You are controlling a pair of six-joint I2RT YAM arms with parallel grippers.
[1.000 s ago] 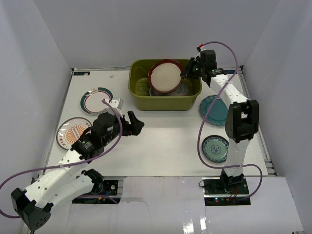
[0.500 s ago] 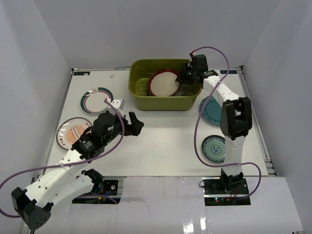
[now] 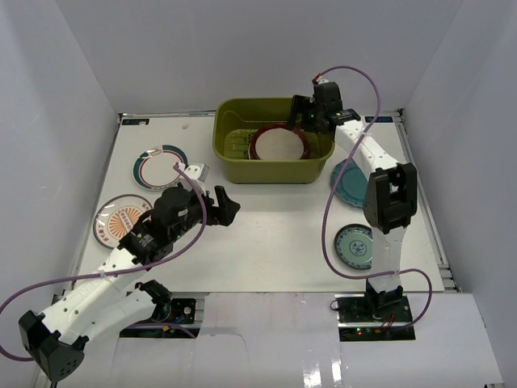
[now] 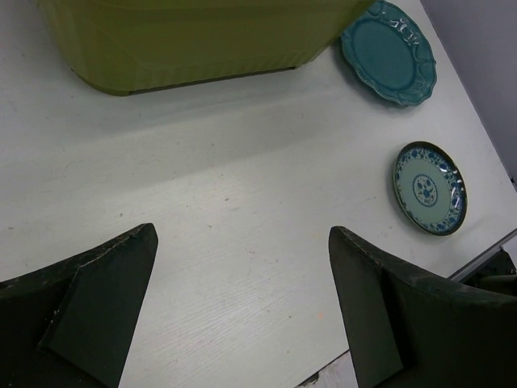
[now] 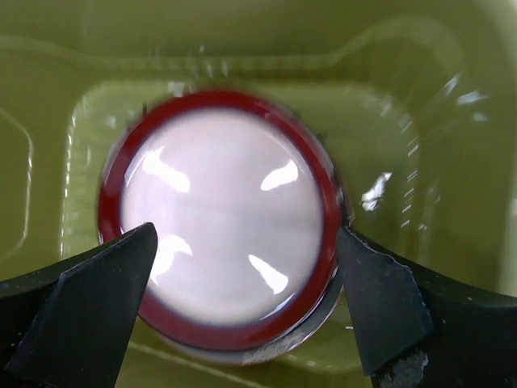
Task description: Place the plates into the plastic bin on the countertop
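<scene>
The olive-green plastic bin [image 3: 234,153] stands at the back of the white countertop [image 3: 275,234]. A dark red-rimmed plate with a pale centre [image 3: 279,146] lies inside it, on top of a grey-edged plate [image 5: 323,343]. My right gripper [image 3: 300,115] hovers open above that plate [image 5: 218,218], its fingers on either side and apart from it. My left gripper [image 3: 223,204] is open over bare countertop, holding nothing. A teal scalloped plate [image 3: 349,183] and a small teal plate [image 3: 356,246] lie on the right. A striped-rim plate [image 3: 159,166] and an orange-patterned plate [image 3: 118,219] lie on the left.
White walls enclose the countertop on three sides, with metal rails along its edges. The left wrist view shows the bin's near wall [image 4: 202,40], the scalloped plate [image 4: 388,50] and the small teal plate [image 4: 429,187]. Purple cables loop off both arms.
My right gripper has opened and let go of the red-rimmed plate, which went from tilted above the bin to lying flat inside it. The left arm has barely moved.
</scene>
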